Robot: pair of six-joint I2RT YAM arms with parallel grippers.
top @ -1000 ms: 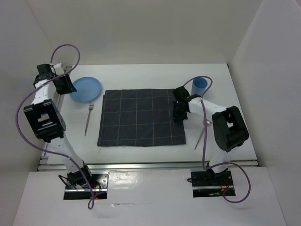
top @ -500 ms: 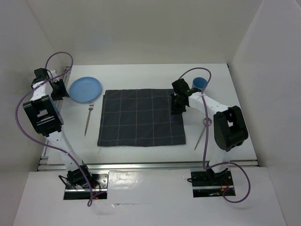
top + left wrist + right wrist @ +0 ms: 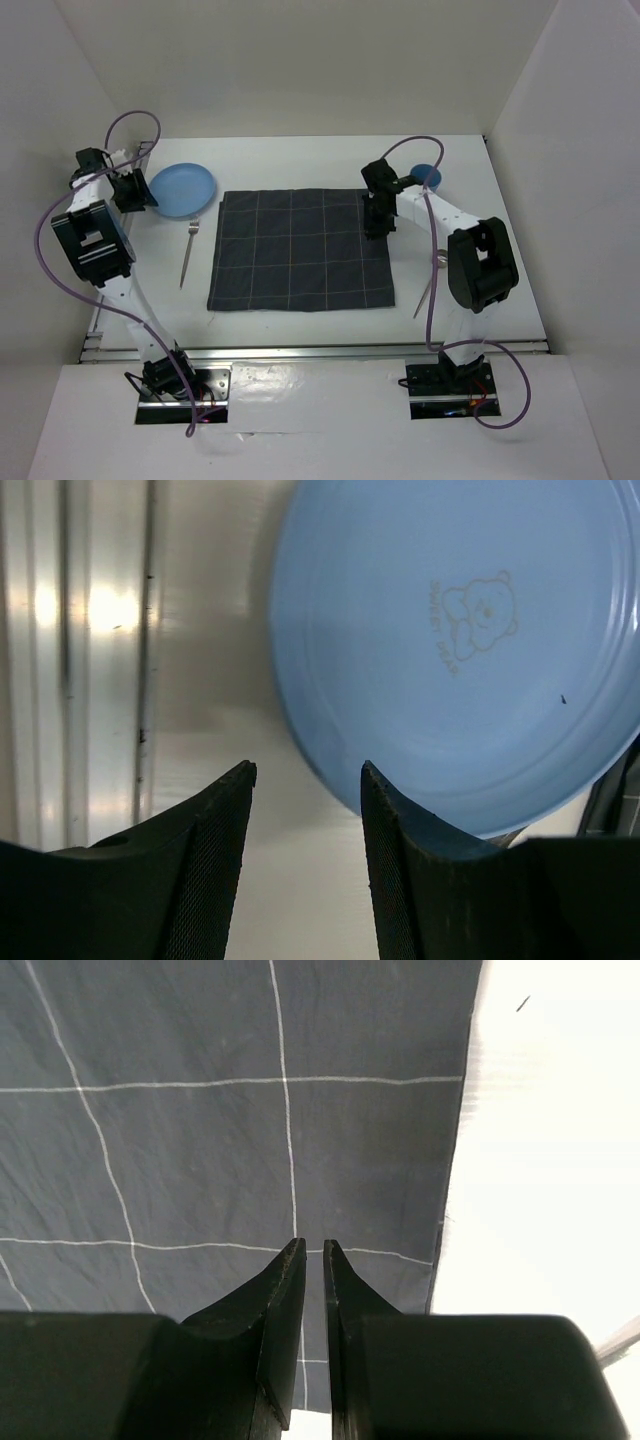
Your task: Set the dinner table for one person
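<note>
Left pincer (image 3: 305,772) was spread and empty, low at the left rim of the blue plate (image 3: 460,650). The plate sat on the desk (image 3: 300,160), which spanned the workspace, left of the checked cloth (image 3: 300,250). Risk: a finger rides over the rim and the plate skids. Right pincer (image 3: 310,1248) was barely parted over the cloth's right edge, gripping nothing. A pinch there could ruck the cloth.

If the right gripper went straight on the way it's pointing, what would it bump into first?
Probably the cloth, near its right edge. How high the right gripper is above it is unclear.
</note>
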